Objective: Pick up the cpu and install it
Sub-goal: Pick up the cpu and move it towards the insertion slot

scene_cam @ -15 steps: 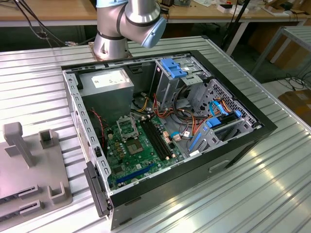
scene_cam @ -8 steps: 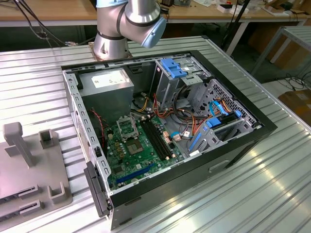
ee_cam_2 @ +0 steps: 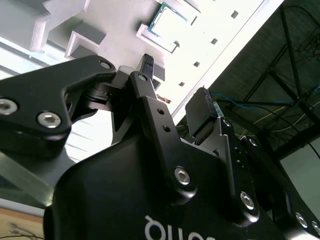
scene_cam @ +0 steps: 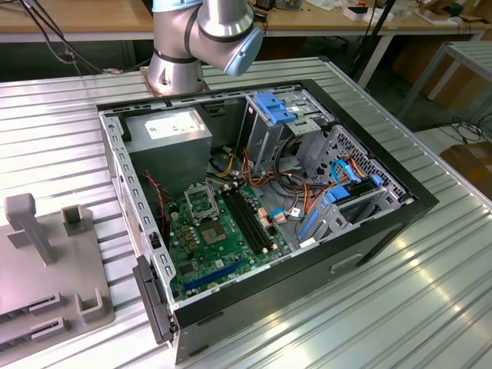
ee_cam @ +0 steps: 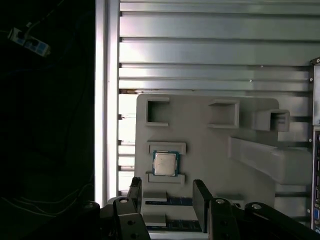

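The cpu [ee_cam: 165, 163] is a small silvery square chip edged in green. It lies flat between two low ridges on the pale grey fixture plate [ee_cam: 200, 135]. In the first wrist view my gripper [ee_cam: 167, 186] hovers above the plate, a little short of the chip, open with nothing between its black fingers [ee_cam: 201, 197]. In the second wrist view the cpu [ee_cam_2: 167, 22] shows beyond the open gripper [ee_cam_2: 175, 80]. In the exterior view the open computer case [scene_cam: 261, 207] holds the green motherboard with its bare square socket [scene_cam: 201, 201], and the fixture plate [scene_cam: 46, 261] lies at the exterior view's left.
Inside the case are a grey power supply box [scene_cam: 169, 131], black memory slots [scene_cam: 250, 223], blue drive brackets [scene_cam: 338, 204] and loose cables. The arm's base [scene_cam: 181, 46] stands behind the case. The table [scene_cam: 400, 307] is ribbed metal, and upright blocks [scene_cam: 27, 227] rise from the fixture plate.
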Available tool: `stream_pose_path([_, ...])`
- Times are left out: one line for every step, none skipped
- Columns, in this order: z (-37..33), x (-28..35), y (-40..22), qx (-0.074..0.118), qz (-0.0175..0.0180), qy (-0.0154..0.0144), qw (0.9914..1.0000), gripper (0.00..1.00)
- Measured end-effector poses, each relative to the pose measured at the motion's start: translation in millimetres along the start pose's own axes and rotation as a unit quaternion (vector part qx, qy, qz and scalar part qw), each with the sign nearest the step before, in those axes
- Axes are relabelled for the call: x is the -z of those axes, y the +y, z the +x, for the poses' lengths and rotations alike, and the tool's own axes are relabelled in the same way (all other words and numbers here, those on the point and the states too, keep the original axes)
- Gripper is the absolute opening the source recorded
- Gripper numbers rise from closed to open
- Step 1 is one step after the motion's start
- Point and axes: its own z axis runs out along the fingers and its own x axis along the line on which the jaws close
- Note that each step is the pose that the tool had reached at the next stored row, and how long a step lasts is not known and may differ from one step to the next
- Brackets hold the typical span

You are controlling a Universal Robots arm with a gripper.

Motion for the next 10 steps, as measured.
stream_pose_path([0.0,-2.1,-0.1,0.0,0.0,0.0,1.0,0.53])
stream_pose_path([-0.1,-3.5,-0.1,0.0,0.0,0.0,1.0,0.53])
stream_pose_path([-0.1,-5.0,-0.1,0.0,0.0,0.0,1.0,0.53])
stream_pose_path([-0.1,-7.5,-0.3,0.0,0.0,0.0,1.0,0.53])
stream_pose_path([-0.1,-9.5,-0.3,0.0,0.0,0.0,1.0,0.53])
stream_pose_path([-0.2,-11.3,-0.4,0.0,0.0,0.0,1.0,0.53])
stream_pose_path([-0.2,-13.6,-0.4,0.0,0.0,0.0001,1.0,0.53])
stream_pose_path([-0.2,-15.5,-0.5,0.0,0.0,0.0,1.0,0.53])
stream_pose_path([-0.3,-17.4,-0.6,0.0,0.0,0.0,1.0,0.53])
stream_pose_path([-0.3,-19.1,-0.6,0.0,0.0001,0.0,1.0,0.53])
